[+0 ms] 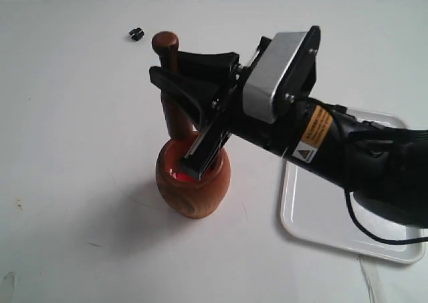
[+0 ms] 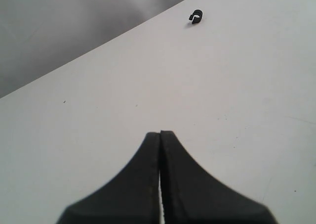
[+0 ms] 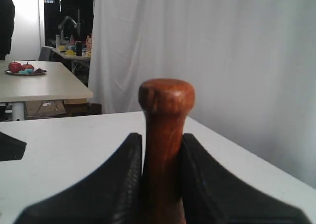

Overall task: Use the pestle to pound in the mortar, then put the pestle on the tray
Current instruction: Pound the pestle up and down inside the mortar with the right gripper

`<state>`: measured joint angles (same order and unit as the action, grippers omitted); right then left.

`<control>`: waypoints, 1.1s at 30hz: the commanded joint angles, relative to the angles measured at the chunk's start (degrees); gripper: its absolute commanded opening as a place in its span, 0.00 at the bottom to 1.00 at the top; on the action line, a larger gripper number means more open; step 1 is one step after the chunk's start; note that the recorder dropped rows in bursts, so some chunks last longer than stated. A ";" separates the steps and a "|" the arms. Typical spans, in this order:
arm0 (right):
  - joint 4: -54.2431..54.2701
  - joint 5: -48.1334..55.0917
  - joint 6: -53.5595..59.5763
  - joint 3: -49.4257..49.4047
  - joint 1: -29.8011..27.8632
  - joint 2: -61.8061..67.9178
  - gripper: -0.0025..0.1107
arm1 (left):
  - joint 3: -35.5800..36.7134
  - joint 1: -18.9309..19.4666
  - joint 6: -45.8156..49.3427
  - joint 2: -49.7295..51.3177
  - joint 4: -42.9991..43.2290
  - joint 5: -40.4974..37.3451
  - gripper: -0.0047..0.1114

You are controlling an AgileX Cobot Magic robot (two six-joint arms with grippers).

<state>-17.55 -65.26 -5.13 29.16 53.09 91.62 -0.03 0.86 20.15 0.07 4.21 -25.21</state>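
Note:
The reddish-brown wooden mortar (image 1: 192, 182) stands on the white table. The pestle (image 1: 175, 116) stands nearly upright with its thick end down inside the mortar and its small knob on top. My right gripper (image 1: 167, 66) is shut on the pestle's narrow handle just below the knob. In the right wrist view the pestle (image 3: 166, 100) rises between the two black fingers of that gripper (image 3: 163, 140). The white tray (image 1: 321, 216) lies to the right of the mortar, partly under my right arm. My left gripper (image 2: 160, 133) is shut on nothing above bare table and does not show in the exterior view.
A tiny black object (image 1: 136, 33) lies on the table behind the pestle, and the same tiny black object (image 2: 196, 18) shows in the left wrist view near the table's edge. A white curtain hangs beyond the table in the right wrist view.

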 commanded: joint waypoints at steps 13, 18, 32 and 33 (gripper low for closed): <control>-3.03 10.19 -3.91 -0.02 0.13 -1.30 0.02 | 0.03 -0.44 -0.47 -0.07 -0.42 0.17 0.04; -2.66 7.43 -4.36 -0.02 0.13 11.61 0.02 | 0.03 -0.44 -0.47 -0.07 -0.42 0.17 0.04; -2.66 3.76 -0.08 -0.02 0.13 -7.54 0.02 | 0.03 -0.44 -0.47 -0.07 -0.42 0.17 0.04; -2.66 6.61 0.40 -0.02 0.13 -11.97 0.02 | 0.03 -0.44 -0.47 -0.07 -0.42 0.17 0.04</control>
<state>-19.93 -61.74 -6.12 29.20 53.09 85.63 -0.03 0.86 20.15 0.07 4.21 -25.21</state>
